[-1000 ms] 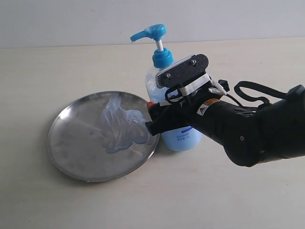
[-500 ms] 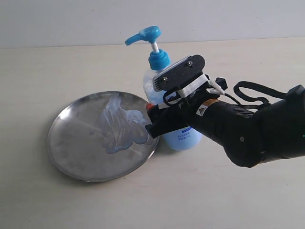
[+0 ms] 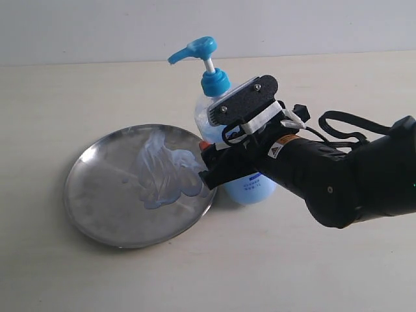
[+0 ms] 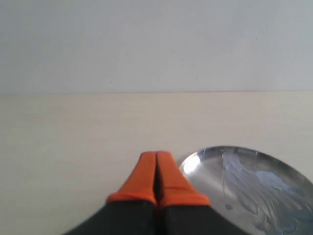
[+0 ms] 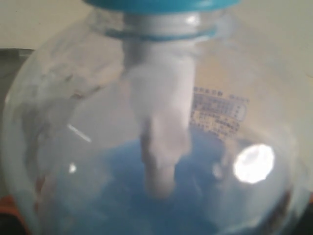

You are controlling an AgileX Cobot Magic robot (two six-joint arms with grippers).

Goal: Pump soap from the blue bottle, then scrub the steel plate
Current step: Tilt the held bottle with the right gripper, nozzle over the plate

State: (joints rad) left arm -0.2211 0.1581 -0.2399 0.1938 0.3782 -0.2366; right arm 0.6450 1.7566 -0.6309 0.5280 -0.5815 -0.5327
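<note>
A pale desk (image 3: 305, 273) fills the scene below a plain wall (image 3: 78, 29). A bulky black right arm (image 3: 351, 185) reaches in from the right. Left of centre, a round steel plate (image 3: 91, 201) lies flat on the desk. Just beside the plate's right rim stands a clear bottle (image 3: 252, 187) of light blue liquid, leaning slightly left. Its bright blue pump head (image 3: 194, 49) points left. The right fingers (image 3: 224, 166) are clamped on the bottle's body, one on either side. Streaky pale blue soap (image 3: 162, 172) smears the plate's right half. The left fingers (image 4: 145, 174), orange-tipped, are pressed together and empty, over the desk near the plate's rim.
</note>
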